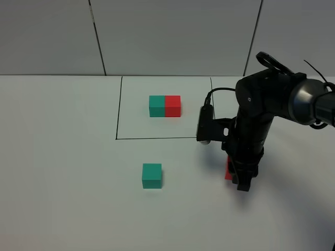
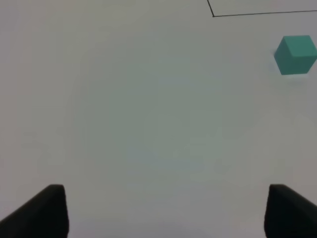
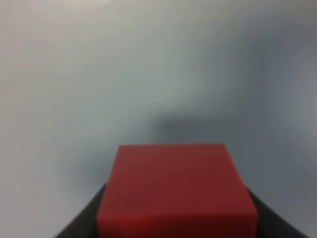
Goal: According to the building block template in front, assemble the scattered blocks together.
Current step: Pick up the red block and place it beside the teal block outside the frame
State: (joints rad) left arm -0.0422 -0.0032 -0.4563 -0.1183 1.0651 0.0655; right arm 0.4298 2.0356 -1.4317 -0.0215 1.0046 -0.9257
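Observation:
The building block template (image 1: 165, 105), a green cube joined to a red one, lies inside a black drawn rectangle at the back of the table. A loose teal-green cube (image 1: 152, 175) (image 2: 295, 54) rests on the table in front of the rectangle. The red cube (image 1: 229, 170) (image 3: 176, 191) sits between the fingers of my right gripper (image 1: 238, 178), which is shut on it; the arm hides most of it from above. My left gripper (image 2: 158, 210) is open over bare table with nothing between its fingers; its arm is outside the high view.
The white table (image 1: 63, 157) spreads to the left and front. A grey panelled wall (image 1: 167, 36) rises behind it. One corner of the black rectangle line (image 2: 214, 15) shows in the left wrist view.

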